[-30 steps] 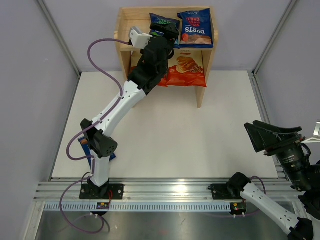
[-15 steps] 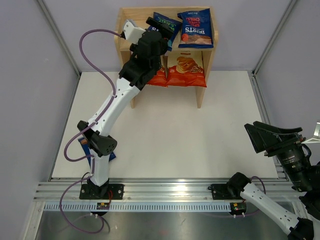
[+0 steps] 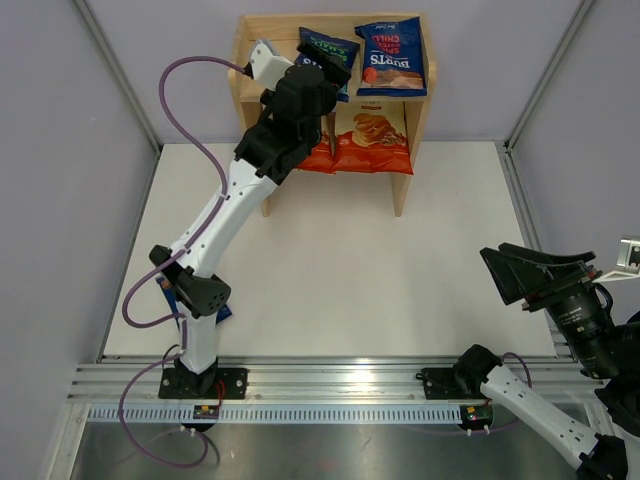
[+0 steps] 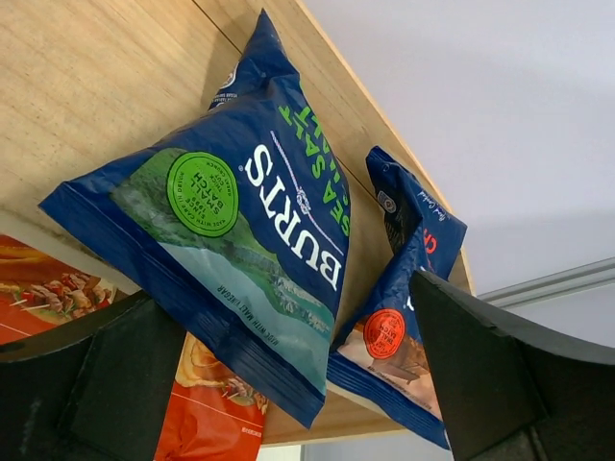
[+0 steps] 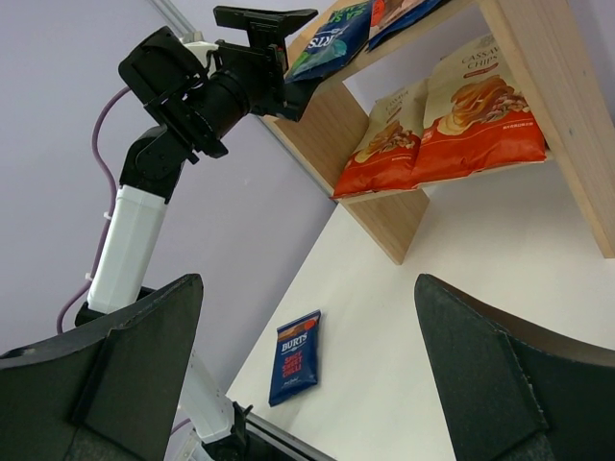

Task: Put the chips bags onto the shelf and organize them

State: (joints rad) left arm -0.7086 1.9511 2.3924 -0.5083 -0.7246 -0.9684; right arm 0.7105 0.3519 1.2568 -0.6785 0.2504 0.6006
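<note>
- "BURTS SEA SALT" is being shown on the teal-green bag [image 4: 240, 250], which is lying on the top tier of the shelf [image 3: 412, 170] beside a red-labelled "BURTS" bag [image 3: 391, 58].
- "CASSAVA CHIPS" is being displayed on two bags [image 5: 480, 115] on the lower tier.
- A third "BURTS" bag [image 5: 295, 355] is lying on the bench [image 3: 350, 260]; it is being mostly hidden by the left arm in the top view.
- The left gripper [image 4: 293, 298] is being held released at the teal-green bag, and the right gripper [image 5: 309, 288] released over the bench.

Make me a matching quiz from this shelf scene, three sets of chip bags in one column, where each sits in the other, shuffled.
1. green-label Burts bag
2. Cassava Chips bags
3. lone Burts bag near the left arm

A. flat on the table
B. upper tier of the shelf
C. lower tier of the shelf

Pairs: 1-B, 2-C, 3-A
</note>
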